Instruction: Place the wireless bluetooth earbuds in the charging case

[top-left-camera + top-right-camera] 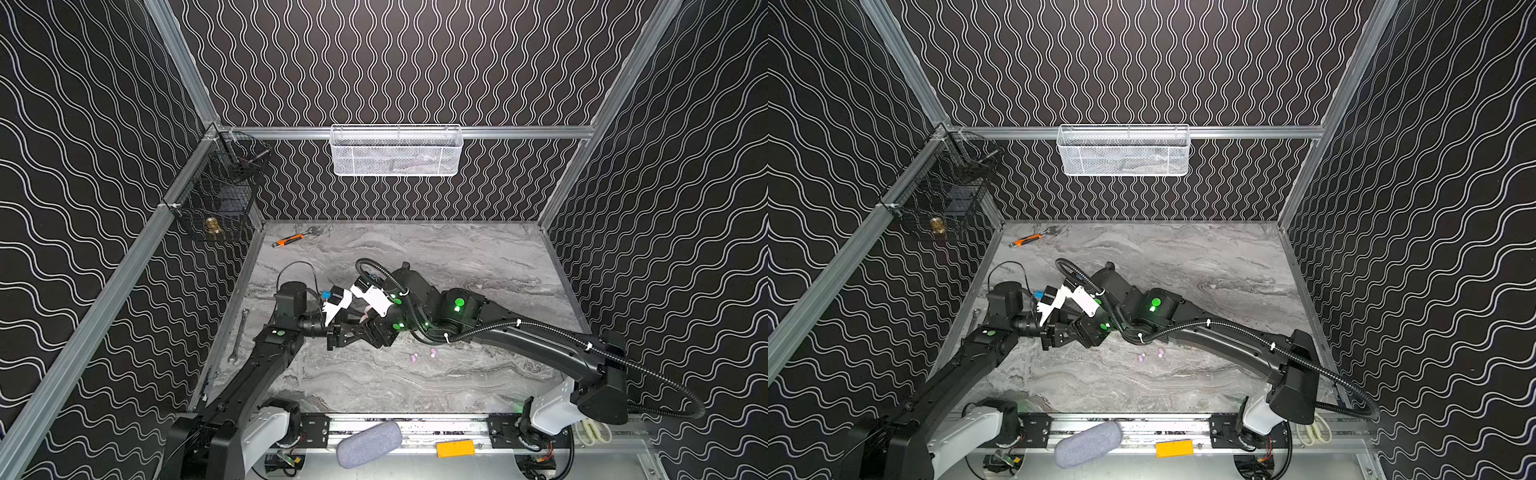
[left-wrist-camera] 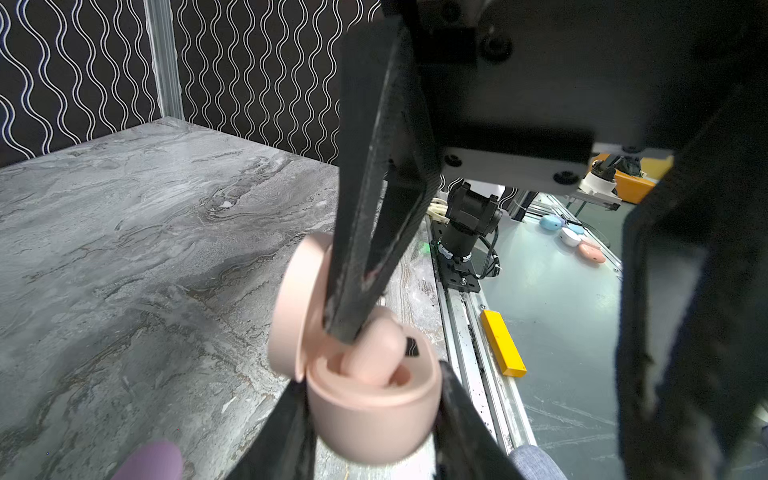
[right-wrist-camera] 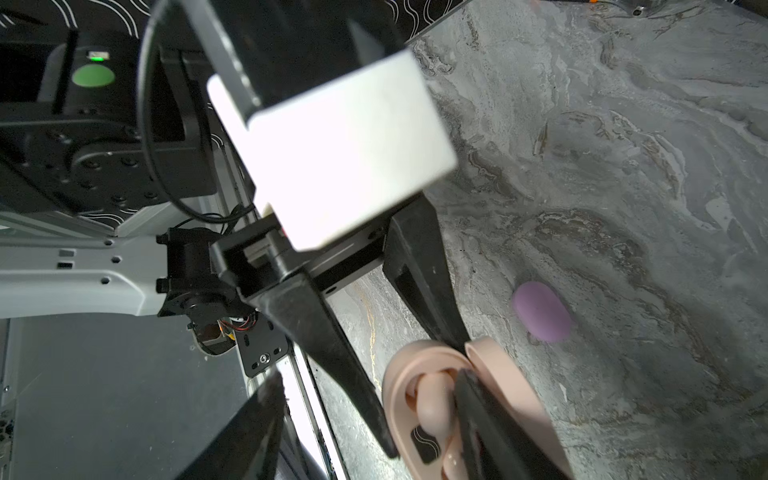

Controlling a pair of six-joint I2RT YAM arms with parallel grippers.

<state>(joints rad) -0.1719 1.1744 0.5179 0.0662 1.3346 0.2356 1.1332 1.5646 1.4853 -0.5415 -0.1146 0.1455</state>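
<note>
Left hand (image 2: pixel 372 405) was clamped tight on the base of the peach charging case (image 2: pixel 374 436). It held the case up off the worktop (image 2: pixel 124 249), lid flipped back, likely so the sockets faced the other arm. Right hand (image 3: pixel 370 376) stood partly open and gripped nothing. One fingertip (image 2: pixel 347 320) rested on a peach earbud (image 2: pixel 376 353) sitting proud and crooked in its socket, which looked like a push to seat it. Two lilac earbuds (image 1: pixel 413 356) lay loose on the worktop near the hands, not touched, probably queued for later. Risk: a sideways push could pop the bud out.
</note>
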